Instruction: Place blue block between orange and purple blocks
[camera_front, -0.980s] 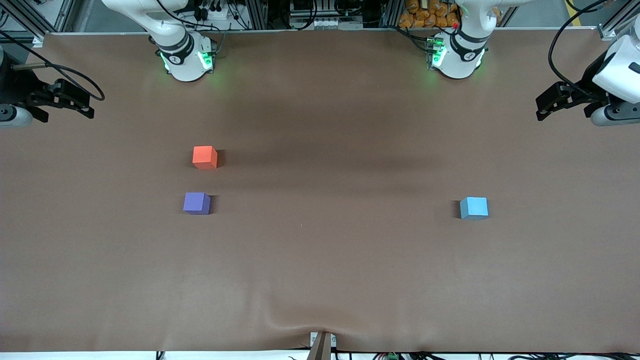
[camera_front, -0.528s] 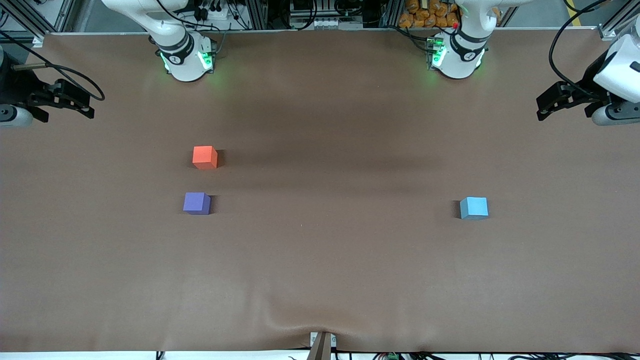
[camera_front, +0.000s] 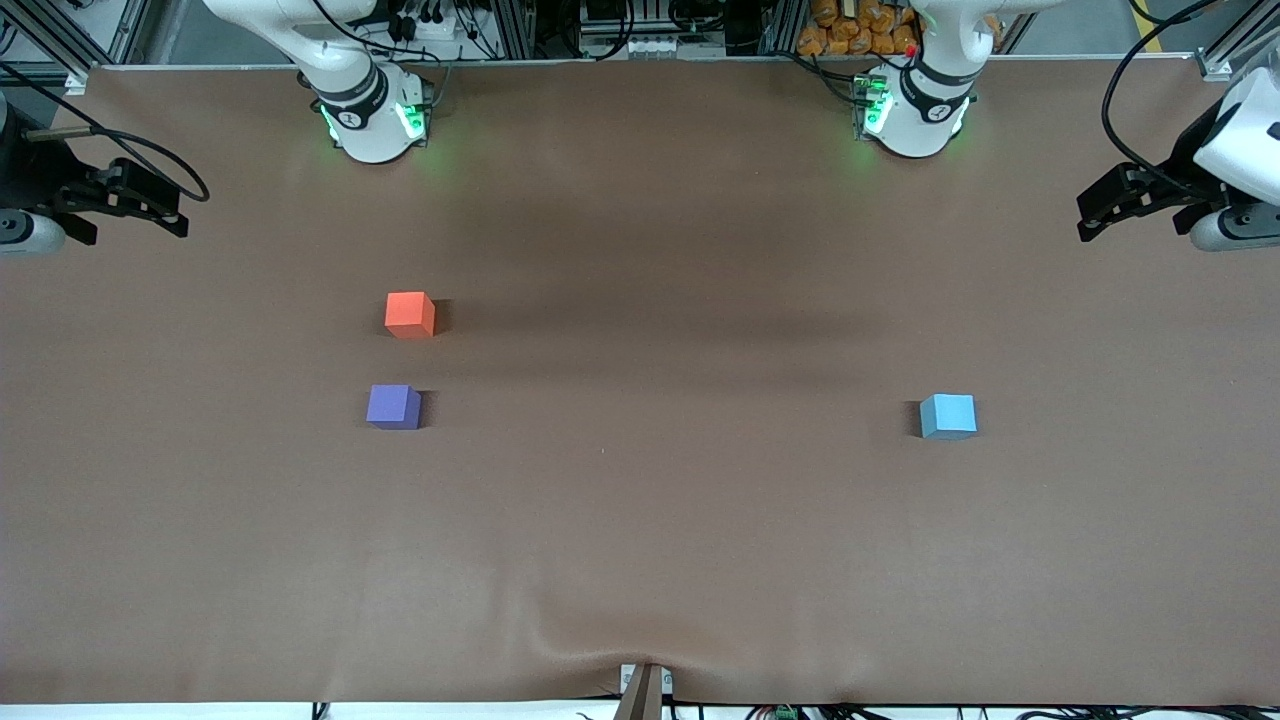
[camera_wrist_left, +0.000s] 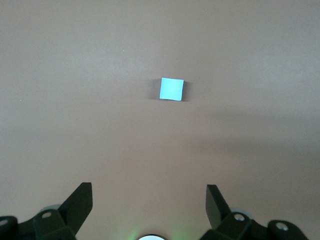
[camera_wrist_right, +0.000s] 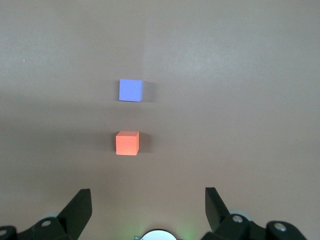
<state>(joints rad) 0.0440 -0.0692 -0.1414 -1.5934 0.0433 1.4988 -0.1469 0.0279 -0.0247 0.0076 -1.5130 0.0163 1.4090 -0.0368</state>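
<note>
The sky-blue block (camera_front: 948, 416) sits alone on the brown table toward the left arm's end; it also shows in the left wrist view (camera_wrist_left: 171, 89). The orange block (camera_front: 410, 315) and the purple block (camera_front: 393, 407) sit toward the right arm's end, a small gap between them, the purple one nearer the front camera. Both show in the right wrist view, orange (camera_wrist_right: 127, 143) and purple (camera_wrist_right: 130, 90). My left gripper (camera_front: 1100, 207) is open and empty, high over the table's end. My right gripper (camera_front: 160, 205) is open and empty, high over its end.
The brown cloth (camera_front: 640, 520) covers the table, with a wrinkle at its front edge middle (camera_front: 600, 650). The two arm bases (camera_front: 372, 115) (camera_front: 915, 110) stand along the back edge. Cables and frame parts lie past that edge.
The left arm's hand has shifted very slightly outward. The blocks and the right arm have not moved.
</note>
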